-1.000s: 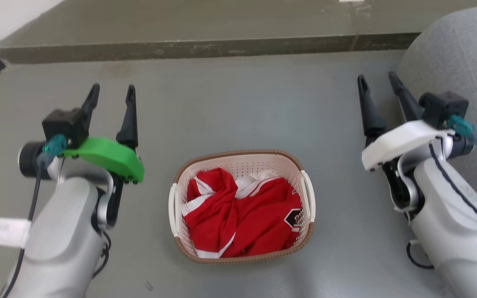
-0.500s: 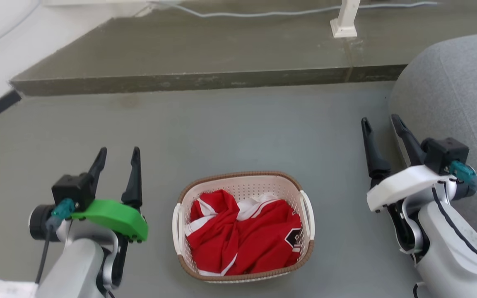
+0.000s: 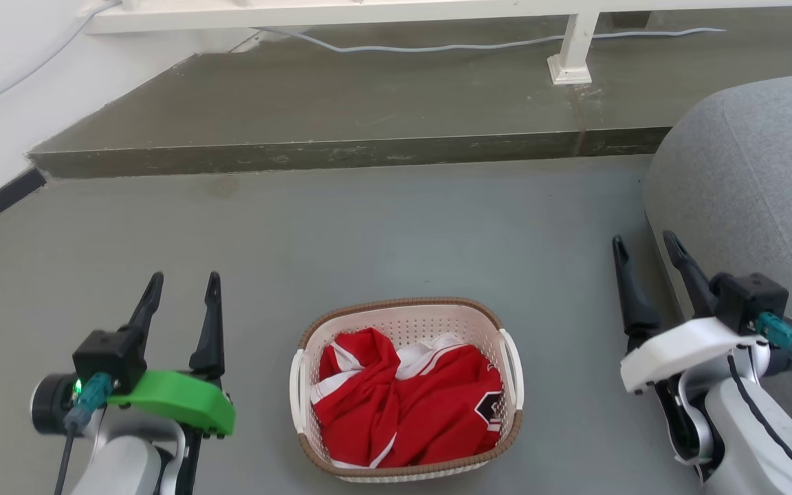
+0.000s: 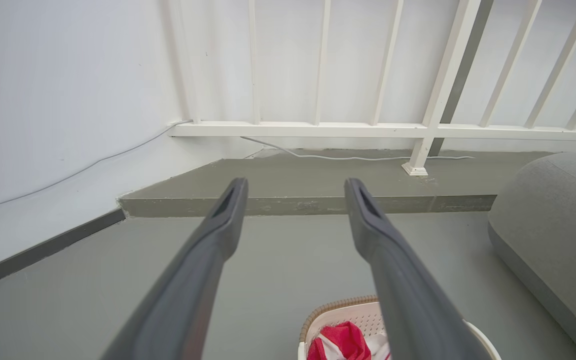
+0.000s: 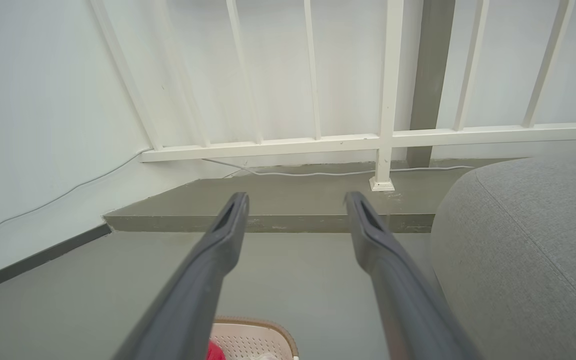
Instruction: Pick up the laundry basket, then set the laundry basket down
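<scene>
Nearest us, the laundry basket (image 3: 403, 302) on the grey floor (image 3: 396, 234), red garment (image 3: 403, 405) inside, between our left end effector (image 3: 185, 278) and right end effector (image 3: 642, 238), both with fingers spread, clear of the basket, raised step (image 3: 341, 148) and white railing (image 3: 575, 41) beyond

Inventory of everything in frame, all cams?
laundry basket: 1, cream, brown rim, on the floor, low centre in head view
garment: 1, red and white, crumpled inside the basket
step: 1, olive-grey, raised, beyond the basket
railing: 1, white, on the step
cable: 1, pale, along the step under the railing
cushioned seat: 1, grey, right of the basket
left gripper: 1, dark fingers, green mount, open, left of basket
right gripper: 1, dark fingers, white mount, open, beside the seat
</scene>
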Tool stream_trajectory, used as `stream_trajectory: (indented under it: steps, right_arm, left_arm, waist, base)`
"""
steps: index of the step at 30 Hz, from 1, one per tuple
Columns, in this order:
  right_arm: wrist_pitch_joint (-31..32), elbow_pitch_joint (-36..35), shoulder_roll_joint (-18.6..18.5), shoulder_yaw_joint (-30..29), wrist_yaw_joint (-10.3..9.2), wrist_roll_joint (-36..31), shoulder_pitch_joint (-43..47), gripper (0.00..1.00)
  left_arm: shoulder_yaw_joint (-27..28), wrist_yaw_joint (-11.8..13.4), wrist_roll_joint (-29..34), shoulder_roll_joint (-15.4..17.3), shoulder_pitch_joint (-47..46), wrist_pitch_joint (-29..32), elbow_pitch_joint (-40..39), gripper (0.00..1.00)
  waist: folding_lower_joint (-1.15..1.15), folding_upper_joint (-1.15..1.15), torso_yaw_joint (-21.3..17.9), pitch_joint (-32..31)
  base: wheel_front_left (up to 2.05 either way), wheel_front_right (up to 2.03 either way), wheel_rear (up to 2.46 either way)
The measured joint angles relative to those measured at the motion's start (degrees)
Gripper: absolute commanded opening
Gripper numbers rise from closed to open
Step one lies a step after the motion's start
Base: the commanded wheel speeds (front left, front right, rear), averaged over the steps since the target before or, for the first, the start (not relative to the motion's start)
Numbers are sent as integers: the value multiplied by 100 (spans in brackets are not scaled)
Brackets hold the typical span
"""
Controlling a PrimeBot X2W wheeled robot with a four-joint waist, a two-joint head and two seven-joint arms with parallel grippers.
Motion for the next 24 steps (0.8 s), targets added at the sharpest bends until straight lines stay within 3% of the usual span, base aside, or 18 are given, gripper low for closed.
stream_trajectory:
  steps: [24]
  right_arm:
    - [64, -234, -58, -263, -49, -183, 453, 100]
  left_arm:
    - [352, 0, 488, -149, 728, 333, -549, 100]
  waist:
    - [0, 0, -9, -60]
  base:
    - [0, 0, 0]
